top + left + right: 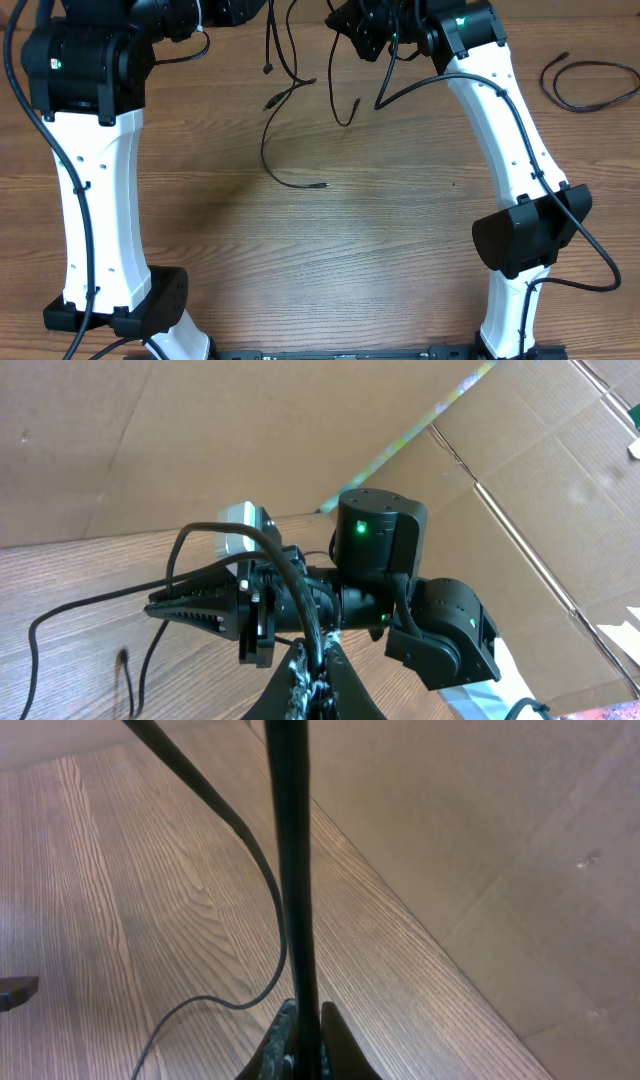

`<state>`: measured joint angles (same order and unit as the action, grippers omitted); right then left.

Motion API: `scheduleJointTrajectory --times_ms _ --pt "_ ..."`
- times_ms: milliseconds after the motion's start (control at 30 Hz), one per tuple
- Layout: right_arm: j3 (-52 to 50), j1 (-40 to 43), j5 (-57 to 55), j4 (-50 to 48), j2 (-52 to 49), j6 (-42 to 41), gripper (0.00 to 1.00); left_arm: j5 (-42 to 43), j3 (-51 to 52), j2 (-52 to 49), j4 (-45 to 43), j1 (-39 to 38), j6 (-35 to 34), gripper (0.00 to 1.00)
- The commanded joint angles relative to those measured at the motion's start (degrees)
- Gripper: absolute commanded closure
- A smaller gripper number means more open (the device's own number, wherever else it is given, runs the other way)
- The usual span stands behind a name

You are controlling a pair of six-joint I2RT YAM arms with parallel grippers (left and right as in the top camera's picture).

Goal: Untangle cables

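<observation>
Wood-grain tabletop, brown, matte. Creased cardboard panels stand along its far edge, seams showing.

Work surface: a table with a brown wood-grain top, the grain running left to right in the overhead view. Lighting is even – only soft, faint shadows fall on the top. Along the table's edge stand plain brown cardboard panels, creased and overlapping, forming the backdrop. Between two panels a narrow gap shows as a bright, slanting strip – partly green-tinted.
</observation>
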<state>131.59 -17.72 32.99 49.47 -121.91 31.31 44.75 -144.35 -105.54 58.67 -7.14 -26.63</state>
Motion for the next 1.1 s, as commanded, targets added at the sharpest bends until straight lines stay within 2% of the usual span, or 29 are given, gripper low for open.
scheduleJointTrajectory --times_ms 0,33,67,100,167,267,367,467,733,1067 --pt "0.76 -0.02 0.52 -0.48 1.01 -0.28 0.96 0.26 -0.17 1.84 0.0 -0.02 1.42 0.96" --pt "1.7 0.74 -0.09 -0.02 2.45 -0.26 0.96 0.26 -0.17 1.84 0.07 -0.02 4.0 0.77" --pt "2.54 1.4 -0.9 0.37 3.58 -0.5 0.96 0.24 -0.17 1.84 0.46 -0.02 8.09 0.34" --pt "3.28 2.1 -1.99 0.31 4.66 -1.6 0.96 0.17 -0.17 1.84 1.07 -0.04 12.98 0.0" --pt "5.11 4.24 -4.76 -0.07 7.67 -4.5 0.96 -4.55 -0.17 1.84 3.91 -0.33 22.23 0.0" --pt "6.95 7.87 -8.0 -0.72 11.74 -7.56 0.96 -21.14 -0.17 1.84 7.56 -0.83 25.24 0.0" --pt "7.34 11.85 -8.87 -1.05 14.29 -8.94 0.96 -30.34 -0.17 1.84 9.14 -0.83 25.38 0.0" --pt "7.37 18.86 -11.3 -1.57 14.91 -11.98 0.96 -38.53 -0.17 1.9 10.16 -0.83 21.55 0.0" --pt "7.34 43.3 -10.86 -6.95 14.51 -16.98 0.96 -39.19 -0.17 1.9 12.81 -0.85 21.29 0.0" --pt "7.13 59.34 -10.84 -6.29 14.08 -15.13 0.96 -37.66 -0.17 1.9 15.67 -0.9 21.31 0.0"
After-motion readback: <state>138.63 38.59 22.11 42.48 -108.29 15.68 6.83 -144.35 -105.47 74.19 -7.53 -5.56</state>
